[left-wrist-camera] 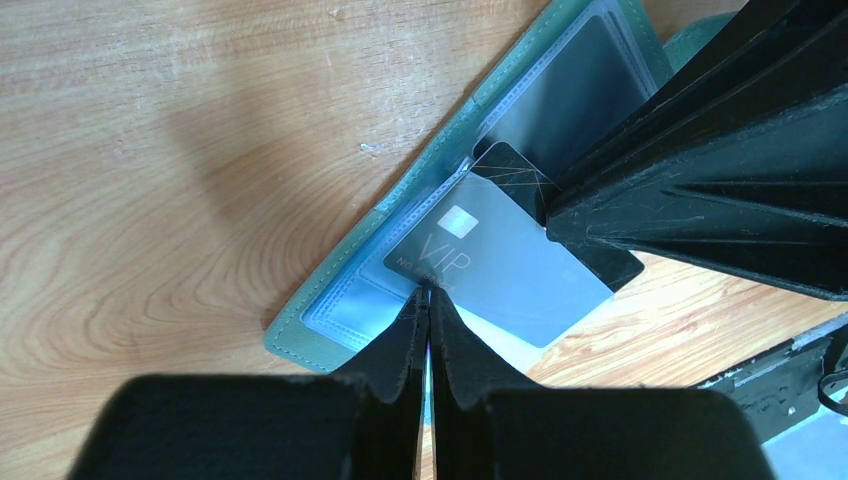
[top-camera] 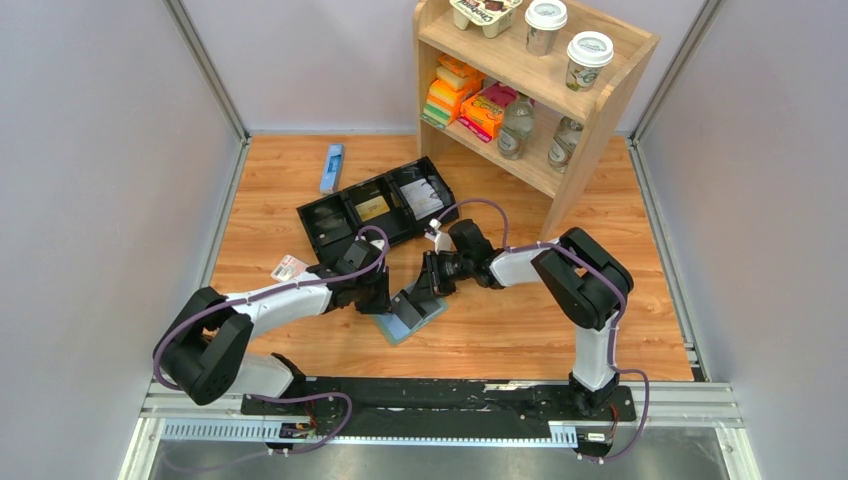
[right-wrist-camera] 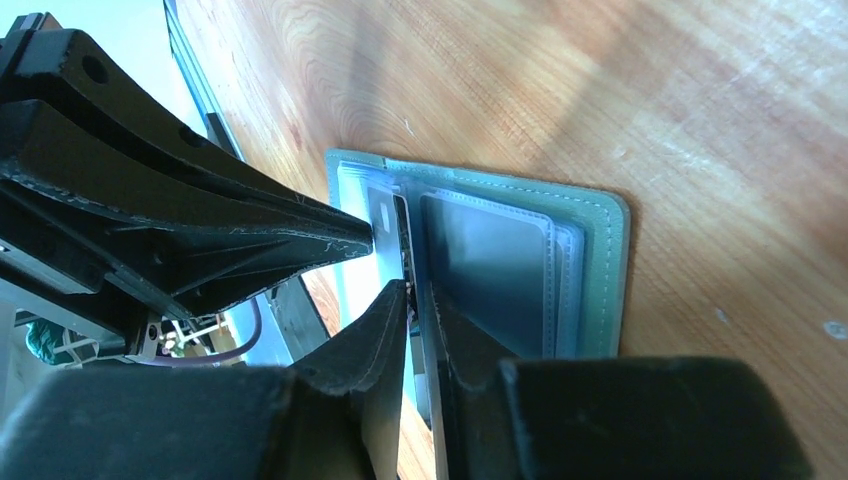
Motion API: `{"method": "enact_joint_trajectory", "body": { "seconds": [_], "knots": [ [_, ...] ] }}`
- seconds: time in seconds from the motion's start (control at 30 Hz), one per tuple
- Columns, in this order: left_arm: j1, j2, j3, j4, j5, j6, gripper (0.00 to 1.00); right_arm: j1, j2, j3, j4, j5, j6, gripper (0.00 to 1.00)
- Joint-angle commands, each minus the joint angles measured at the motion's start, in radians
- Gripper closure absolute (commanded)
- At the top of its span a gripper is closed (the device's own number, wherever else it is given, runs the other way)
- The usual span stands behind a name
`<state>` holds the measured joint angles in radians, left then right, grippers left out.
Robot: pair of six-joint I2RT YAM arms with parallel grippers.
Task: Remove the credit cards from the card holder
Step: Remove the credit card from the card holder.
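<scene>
1. Grey-green holder [top-camera: 415, 318] is lying open on the table [top-camera: 520, 330], close to the middle of the near edge, with its pale pockets facing up.
2. Left gripper [left-wrist-camera: 428, 300] is pressing its jaws together at the holder's rim. A thin pale strip is showing between them, and I cannot tell whether it is a pocket leaf or a card edge.
3. Black card [left-wrist-camera: 500, 270], looking silver from glare, is sticking about half out of a pocket, its free corner hanging over bare wood. Black strip along it is part of the same card.
4. Right gripper [right-wrist-camera: 415, 290] is reaching in from the right. Its jaws are standing a sliver apart with a card edge between them, and I cannot tell whether they are clamping it.
5. Risks, as I am judging them:
   - With so loose a pinch, the card is likely to slip and drop back into the pocket.
   - If the left jaws are only catching a leaf, a pull may drag the whole holder along.

   - The fingertips are crowding each other and could collide.
6. Black tray [top-camera: 330, 225] is sitting toward the far-left, and the shelf [top-camera: 590, 130] is standing at the far-right corner. Both are well apart from the holder.
</scene>
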<state>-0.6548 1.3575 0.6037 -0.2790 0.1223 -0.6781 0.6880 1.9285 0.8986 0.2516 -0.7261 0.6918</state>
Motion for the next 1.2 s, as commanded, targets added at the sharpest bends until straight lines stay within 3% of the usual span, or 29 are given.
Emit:
{"method": "enact_joint_trajectory", "body": {
  "seconds": [0.0, 0.1, 0.23, 0.77, 1.07, 1.17],
  "knots": [
    [-0.005, 0.023, 0.001, -0.040, -0.009, 0.020, 0.93, 0.008, 0.020, 0.031, 0.028, -0.029, -0.002, 0.82],
    [-0.005, 0.029, 0.002, -0.042, -0.006, 0.023, 0.93, 0.008, 0.018, 0.031, 0.029, -0.036, -0.003, 0.84],
    [-0.005, 0.026, 0.002, -0.042, -0.006, 0.025, 0.93, 0.005, 0.010, 0.033, 0.025, -0.035, -0.012, 1.00],
    [-0.005, 0.003, -0.009, -0.011, 0.007, 0.043, 0.90, -0.114, -0.147, 0.005, -0.095, 0.062, -0.098, 1.00],
    [-0.002, -0.217, 0.082, -0.052, -0.147, 0.117, 0.45, -0.116, -0.318, 0.008, -0.187, 0.106, -0.166, 1.00],
    [0.003, -0.308, 0.111, -0.042, -0.162, 0.173, 0.39, -0.114, -0.384, 0.005, -0.192, 0.087, -0.187, 1.00]
  ]
}}
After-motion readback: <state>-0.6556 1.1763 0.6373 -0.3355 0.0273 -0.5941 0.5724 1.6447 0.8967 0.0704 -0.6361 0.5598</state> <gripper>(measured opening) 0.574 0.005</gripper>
